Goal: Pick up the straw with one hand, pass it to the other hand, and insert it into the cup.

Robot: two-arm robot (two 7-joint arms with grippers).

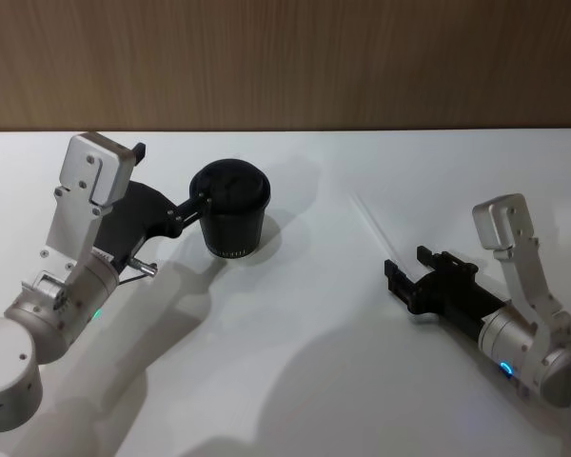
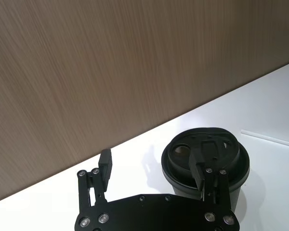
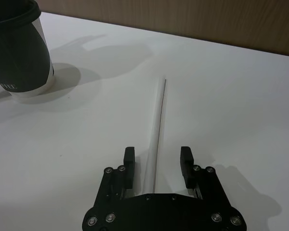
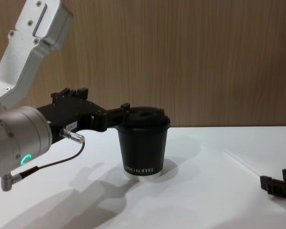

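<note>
- The cup stands upright on the white table with its black sip lid on. The wood panel wall runs behind it.
- The left gripper is right up at the cup, coming in from the cup's left side at about lid height.
- Its jaws are spread wide. One finger reaches over the top of the lid, and the other finger hangs in the air off to the side of the cup, with nothing held between them.
- Can't tell whether that first finger actually touches the lid or just sits a hair above it.
- A green ring light glows on the left wrist, and a thin black cable loops below it, off to the cup's left.
- The straw lies flat on the table, well apart from the cup on its right side.
- The right gripper sits low over the table at the straw's end that's farther from the cup.
- Its jaws are spread too, and the straw runs down the gap between them. Neither finger looks like it's touching the straw, so nothing's pinched.
</note>
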